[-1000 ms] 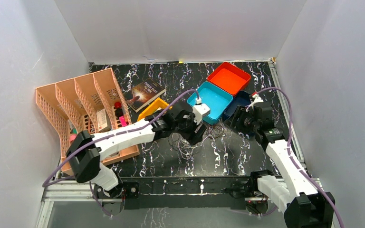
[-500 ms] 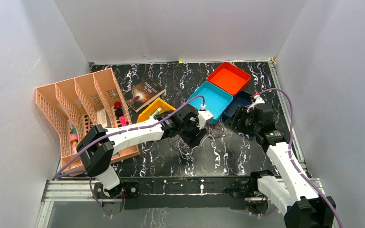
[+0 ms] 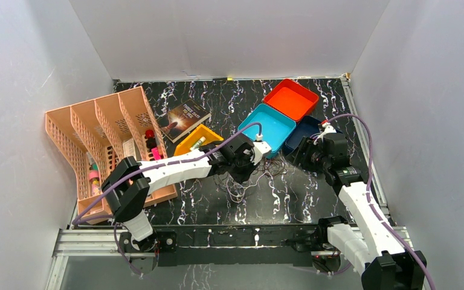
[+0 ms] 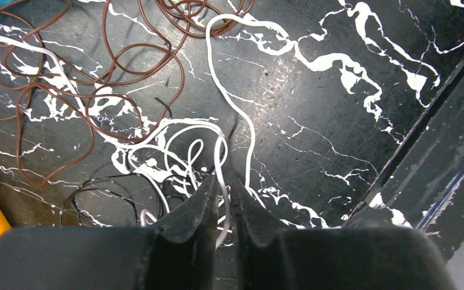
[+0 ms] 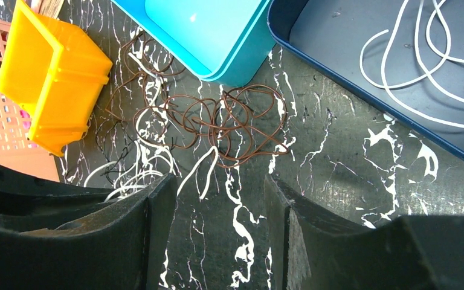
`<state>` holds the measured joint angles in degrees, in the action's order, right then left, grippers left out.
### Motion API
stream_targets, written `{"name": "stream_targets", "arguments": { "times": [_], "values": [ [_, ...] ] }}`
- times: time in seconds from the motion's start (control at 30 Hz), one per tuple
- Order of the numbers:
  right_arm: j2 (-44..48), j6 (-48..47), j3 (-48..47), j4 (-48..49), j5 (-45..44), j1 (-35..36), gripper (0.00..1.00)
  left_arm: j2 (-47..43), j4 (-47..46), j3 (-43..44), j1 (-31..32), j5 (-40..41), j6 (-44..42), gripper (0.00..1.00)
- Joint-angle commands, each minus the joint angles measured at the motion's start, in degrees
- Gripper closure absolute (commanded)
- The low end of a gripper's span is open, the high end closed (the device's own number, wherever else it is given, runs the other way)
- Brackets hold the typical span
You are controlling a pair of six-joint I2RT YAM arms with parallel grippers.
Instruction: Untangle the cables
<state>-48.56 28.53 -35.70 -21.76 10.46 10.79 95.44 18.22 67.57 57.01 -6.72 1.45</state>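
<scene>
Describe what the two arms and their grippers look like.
The left arm and right arm have white link shells and black joint housings, each trailed by a thick purple hose. The left gripper and right gripper each have two matte black, wedge-shaped fingers.

Left gripper [image 4: 224, 183]: jaws narrowed from wide apart to a pinch on one white cable [image 4: 217, 158] (a thin looped strand); left arm [image 3: 169, 170]: elbow swung rightward.

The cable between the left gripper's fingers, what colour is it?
It is a white cable, clearest in the left wrist view, pinched by the left gripper.
</scene>
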Motion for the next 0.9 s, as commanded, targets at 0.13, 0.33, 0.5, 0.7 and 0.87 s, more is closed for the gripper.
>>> {"name": "stream_targets", "arguments": {
  "times": [0.13, 0.33, 0.5, 0.7, 0.87],
  "values": [
    [2.0, 0.7, 1.7, 5.5, 4.5, 0.2, 0.36, -4.2, -0.2, 2.6, 0.2, 4.7, 0.7, 1.0],
    [5.5, 0.1, 4.0, 13.0, 10.3, 0.1, 0.34, -10.3, -0.6, 3.2, 0.2, 7.3, 2.0, 1.0],
    [10.9, 1.2, 8.9, 24.1, 14.0, 0.1, 0.19, -16.4, -1.1, 4.1, 0.1, 10.0, 3.8, 1.0],
    [11.7, 2.0, 11.1, 34.7, 21.3, 0.2, 0.11, -21.9, -0.6, 5.2, 0.1, 15.7, 6.9, 1.0],
    [13.7, 1.9, 12.2, 44.5, 22.9, 2.0, 0.08, -23.2, 0.6, 7.4, 0.1, 16.7, 8.7, 1.0]
  ]
}}
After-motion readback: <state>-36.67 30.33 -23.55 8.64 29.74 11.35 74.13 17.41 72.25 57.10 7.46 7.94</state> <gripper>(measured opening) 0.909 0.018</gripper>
